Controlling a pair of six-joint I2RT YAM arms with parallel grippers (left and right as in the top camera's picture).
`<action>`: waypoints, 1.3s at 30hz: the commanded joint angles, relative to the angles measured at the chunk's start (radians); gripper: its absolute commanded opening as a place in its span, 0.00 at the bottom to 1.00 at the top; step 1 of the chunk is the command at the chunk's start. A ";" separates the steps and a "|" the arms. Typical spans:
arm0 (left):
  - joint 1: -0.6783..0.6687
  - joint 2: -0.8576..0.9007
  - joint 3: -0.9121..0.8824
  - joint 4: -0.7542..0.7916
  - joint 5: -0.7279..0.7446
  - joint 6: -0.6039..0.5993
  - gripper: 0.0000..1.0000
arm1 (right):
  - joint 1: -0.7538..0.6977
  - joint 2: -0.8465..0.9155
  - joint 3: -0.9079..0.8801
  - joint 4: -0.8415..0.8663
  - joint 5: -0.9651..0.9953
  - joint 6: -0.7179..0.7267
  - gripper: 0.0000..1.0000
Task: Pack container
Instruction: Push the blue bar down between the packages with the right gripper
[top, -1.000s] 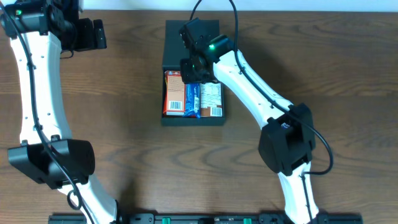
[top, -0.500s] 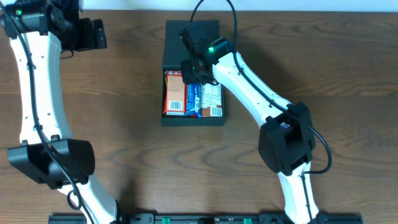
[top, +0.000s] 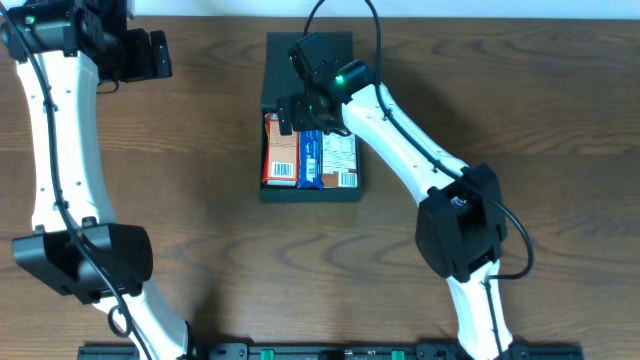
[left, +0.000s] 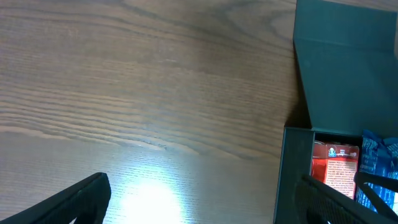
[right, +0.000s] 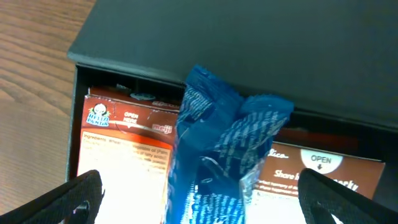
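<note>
Drop step, we judge: right pincer (right: 214, 191) spread wide, gripping nothing, straddling the crinkly blue foil packet (right: 214, 149) inside the matte dark green-black cardboard box (top: 310, 194) beneath it. Next we'd lift straight clear.

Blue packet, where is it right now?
In the overhead view, the blue packet lies inside the container, between the orange-red carton and a white-labelled packet.

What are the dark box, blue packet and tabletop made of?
Dark box: probably matte cardboard; flat, dull, folded flap lid. Blue packet: thin glossy plastic film, judging by crinkles and sheen. Tabletop: wood or wood-look laminate; grain visible, light glare.
</note>
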 joint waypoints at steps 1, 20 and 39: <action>0.003 0.009 0.001 0.000 0.000 0.011 0.95 | -0.030 -0.011 0.029 -0.001 0.010 -0.021 0.99; 0.003 0.010 0.001 -0.003 0.000 0.010 0.95 | -0.133 0.042 0.065 0.032 -0.402 -0.200 0.01; 0.003 0.010 0.001 -0.002 0.000 0.010 0.95 | -0.137 0.128 0.062 0.032 -0.384 -0.219 0.01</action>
